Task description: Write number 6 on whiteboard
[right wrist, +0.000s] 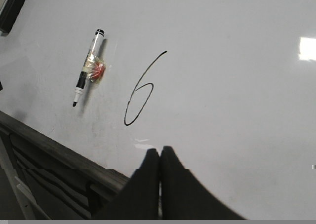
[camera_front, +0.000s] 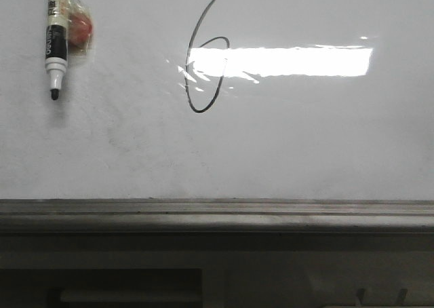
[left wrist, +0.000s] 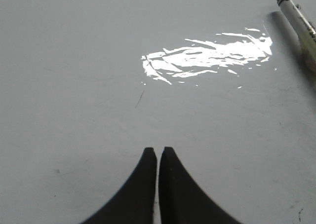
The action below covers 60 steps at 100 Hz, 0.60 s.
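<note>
The whiteboard (camera_front: 305, 138) is glossy white with faint grey smudges and a bright glare. A thin black number 6 (camera_front: 203, 57) is drawn on it, tall and slanted; it also shows in the right wrist view (right wrist: 140, 91). A black-and-white marker (camera_front: 55, 40) with a red tag lies on the board to the left of the 6, cap off, tip toward the ledge; it also shows in the right wrist view (right wrist: 88, 68) and the left wrist view (left wrist: 301, 21). My left gripper (left wrist: 158, 150) is shut and empty over bare board. My right gripper (right wrist: 159, 150) is shut and empty, near the ledge below the 6.
A grey metal ledge (camera_front: 217, 213) runs along the board's lower edge, also in the right wrist view (right wrist: 49, 145). A dark block (right wrist: 12, 9) lies at the board's far corner. A short stray pen mark (left wrist: 140, 98) lies on the board ahead of the left gripper.
</note>
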Tool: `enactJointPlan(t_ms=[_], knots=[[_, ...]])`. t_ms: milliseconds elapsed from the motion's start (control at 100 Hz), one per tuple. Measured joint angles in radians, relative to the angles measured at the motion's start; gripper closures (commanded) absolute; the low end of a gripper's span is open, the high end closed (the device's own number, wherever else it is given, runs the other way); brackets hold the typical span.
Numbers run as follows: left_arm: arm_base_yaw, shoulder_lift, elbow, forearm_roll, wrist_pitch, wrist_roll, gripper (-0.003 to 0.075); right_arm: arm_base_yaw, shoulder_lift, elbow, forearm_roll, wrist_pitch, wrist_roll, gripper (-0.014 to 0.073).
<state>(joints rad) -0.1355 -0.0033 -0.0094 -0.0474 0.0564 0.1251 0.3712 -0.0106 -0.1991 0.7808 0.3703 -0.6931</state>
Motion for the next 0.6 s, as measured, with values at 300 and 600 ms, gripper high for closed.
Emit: enactJointPlan(t_ms=[300,600], knots=[[0.000,0.000,0.000,0.000,0.000,0.000,0.0740,-0.106,0.000,0.056,-0.424,-0.135,0.239,0.0659],[0.000,0.000,0.000,0.000,0.000,0.000,0.0740,-0.352,0.000,0.191,-0.717,-0.242,0.394,0.0659]])
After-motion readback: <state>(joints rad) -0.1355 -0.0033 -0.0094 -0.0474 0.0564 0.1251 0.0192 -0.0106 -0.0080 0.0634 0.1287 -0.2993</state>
